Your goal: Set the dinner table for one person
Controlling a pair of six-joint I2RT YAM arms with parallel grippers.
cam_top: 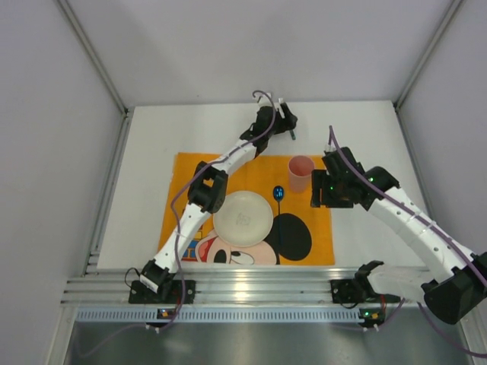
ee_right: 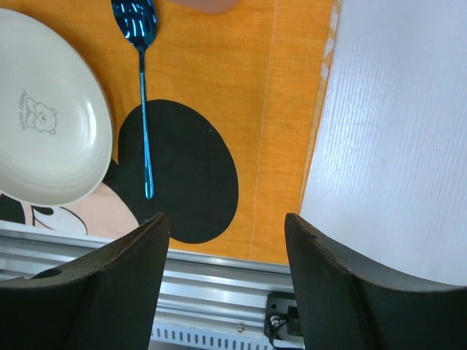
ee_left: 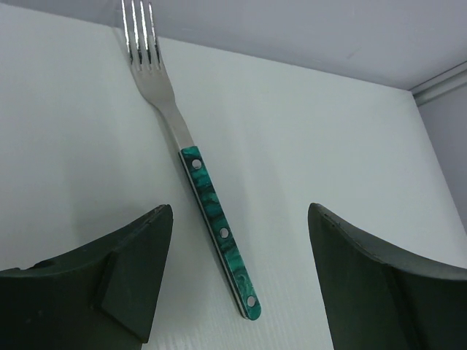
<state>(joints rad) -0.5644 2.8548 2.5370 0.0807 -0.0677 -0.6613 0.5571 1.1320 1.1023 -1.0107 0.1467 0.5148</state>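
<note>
While my left gripper (ee_left: 239,211) hung over the far part of the dinner table (cam_top: 365,129), its jaws stood wide apart and held nothing. Between them, in the left wrist view, a fork (ee_left: 219,230) lay flat on the bare white top. Its green marbled handle was nearer me and its steel tines pointed away; neither finger touched it. From above, that spot lay beyond the far edge of the orange Mickey Mouse mat (cam_top: 323,228), off the cloth.

My right gripper (ee_right: 226,219) was spread open too, and empty. It hovered over the mat's right edge, where orange cloth met white tabletop.

On the mat, roughly at its middle, sat a cream plate (cam_top: 243,218) with a small bear printed on it. Just to its right lay a blue spoon (ee_right: 136,20), bowl away from me, handle end over the black ear of the print. A pink cup (cam_top: 300,173) stood upright on the cloth just beyond the spoon's bowl. The ribbed aluminium rail (cam_top: 243,289) ran along the table's near edge.
</note>
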